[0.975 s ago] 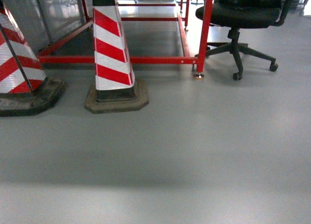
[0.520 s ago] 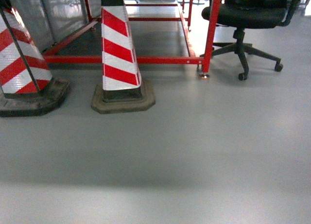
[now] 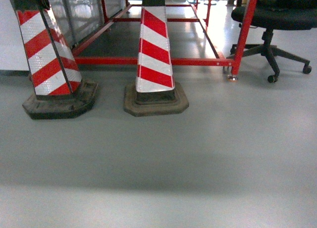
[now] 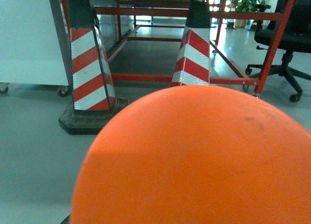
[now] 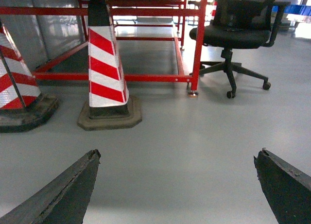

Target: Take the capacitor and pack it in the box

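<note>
**Q:** Where are the capacitor and the box right now?

**A:** I cannot say where the capacitor is; the box shows in none of my views. My head camera looks down at bare grey floor (image 3: pixel 198 159), two red-and-white striped cones (image 3: pixel 155 60) on dark rubber bases, a red metal frame (image 3: pixel 148 61) behind them and a black office chair (image 3: pixel 277 20) off to the right. I judge I am not yet at the workstation.

**Q:** What are your end effectors doing?

**A:** My right end effector (image 5: pixel 177 185) is released: its two dark fingertips (image 5: pixel 68 190) stand wide apart at the bottom corners of the wrist view with only floor between them. On the left, a big orange rounded surface (image 4: pixel 194 161) fills most of the wrist picture. I cannot say what it is, and I cannot tell how the left end effector stands.

**Q:** How do you expect the parts to handle?

**A:** This is a judgement from the task alone. A capacitor is probably small, light and rigid, with thin leads that bend easily, so I would hold it across the body, not the legs, with modest force. The box, a plastic tub, should be light and fairly stiff but smooth, likely to slide if nudged. I would steady it by the rim while dropping the part inside.
</note>
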